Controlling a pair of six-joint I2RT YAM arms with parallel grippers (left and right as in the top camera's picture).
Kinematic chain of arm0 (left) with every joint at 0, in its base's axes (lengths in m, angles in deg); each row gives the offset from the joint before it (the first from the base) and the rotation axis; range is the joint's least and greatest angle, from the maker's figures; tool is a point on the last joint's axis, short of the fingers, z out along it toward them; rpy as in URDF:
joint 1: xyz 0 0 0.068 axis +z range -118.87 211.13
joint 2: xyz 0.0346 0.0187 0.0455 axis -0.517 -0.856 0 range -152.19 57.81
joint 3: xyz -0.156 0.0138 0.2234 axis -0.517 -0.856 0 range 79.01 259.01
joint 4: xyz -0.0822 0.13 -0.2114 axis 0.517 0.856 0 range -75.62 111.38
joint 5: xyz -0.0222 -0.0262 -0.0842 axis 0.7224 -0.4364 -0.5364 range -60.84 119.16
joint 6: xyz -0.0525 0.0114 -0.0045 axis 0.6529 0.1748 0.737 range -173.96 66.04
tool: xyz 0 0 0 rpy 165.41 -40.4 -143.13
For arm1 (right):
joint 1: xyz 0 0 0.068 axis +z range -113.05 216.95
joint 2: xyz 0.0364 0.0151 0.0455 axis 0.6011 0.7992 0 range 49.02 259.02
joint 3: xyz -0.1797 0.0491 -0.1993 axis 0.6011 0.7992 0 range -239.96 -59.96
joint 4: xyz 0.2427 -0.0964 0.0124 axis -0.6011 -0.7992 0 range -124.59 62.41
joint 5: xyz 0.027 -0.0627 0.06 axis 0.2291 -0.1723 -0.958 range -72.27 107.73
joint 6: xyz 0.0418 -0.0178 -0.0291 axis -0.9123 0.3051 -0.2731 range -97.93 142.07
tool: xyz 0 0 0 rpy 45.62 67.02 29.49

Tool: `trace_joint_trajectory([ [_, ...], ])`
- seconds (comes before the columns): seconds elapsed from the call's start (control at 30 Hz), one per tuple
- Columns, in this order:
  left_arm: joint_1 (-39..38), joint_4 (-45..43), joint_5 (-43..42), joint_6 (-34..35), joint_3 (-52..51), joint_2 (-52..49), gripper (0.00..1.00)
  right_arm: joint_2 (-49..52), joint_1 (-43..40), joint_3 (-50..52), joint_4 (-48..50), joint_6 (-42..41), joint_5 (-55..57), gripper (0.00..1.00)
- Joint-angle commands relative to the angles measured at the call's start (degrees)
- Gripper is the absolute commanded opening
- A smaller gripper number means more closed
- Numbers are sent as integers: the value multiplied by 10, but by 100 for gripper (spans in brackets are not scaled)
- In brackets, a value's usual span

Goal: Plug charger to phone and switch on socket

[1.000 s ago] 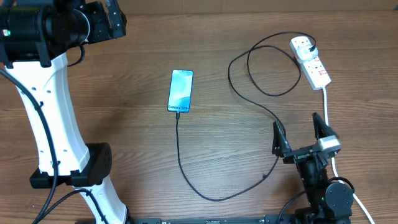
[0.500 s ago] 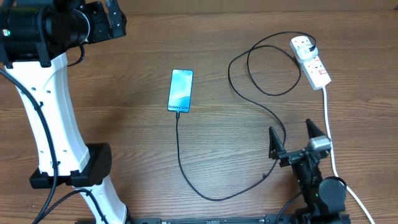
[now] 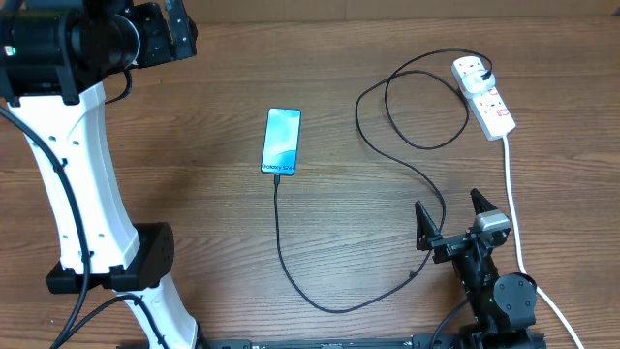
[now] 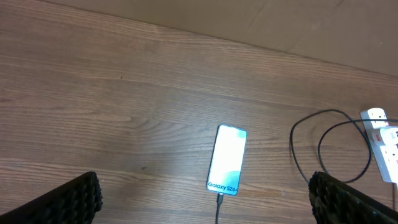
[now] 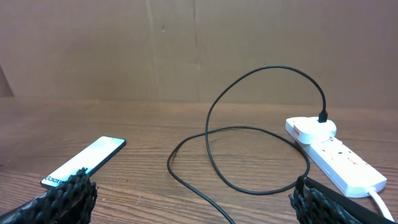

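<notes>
The phone (image 3: 281, 142) lies flat on the bench (image 3: 194, 126), a little left of the middle, screen up and lit blue-teal, its "Galaxy" end toward the robot; the charger (image 3: 278, 228) meets that end with its small black tip, runs toward the near edge, sweeps right in a wide curve, climbs past the right arm (image 3: 489, 281) and loops once before its black plug (image 3: 484, 78) sits in a white adapter on the socket (image 3: 484, 92); the socket lies at the far right of the bench, well apart from the phone, its thick white cord (image 3: 511, 194) trailing toward the near edge; whether its switches are on is too small to tell.

The right jaws hang spread wide and empty near the front right, above the bench; seen from overhead the charger passes beneath the gap; in the right wrist view the fingers (image 5: 62, 199) frame phone and socket.

The left jaws, on the left arm (image 3: 77, 165) raised at the far left, are likewise released and hold nothing; their fingers (image 4: 68, 202) sit at the lower corners of the left wrist view, the phone between them below.
</notes>
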Motion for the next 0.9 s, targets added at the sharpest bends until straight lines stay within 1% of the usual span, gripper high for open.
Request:
trace_joint_trajectory([
  [0.0,-4,1,3,10,0,6,100,-4,2,6,2,-1,-3,100],
  [0.6,-4,1,3,10,-8,9,100,-4,2,6,2,-1,-3,100],
  [0.67,-4,1,3,10,-46,30,100,-4,2,6,2,-1,-3,100],
  [0.77,-4,1,3,10,-145,85,99,-4,2,6,2,-1,-3,100],
  [0.87,-4,0,3,10,-271,160,99,-4,2,6,2,-1,-3,100],
])
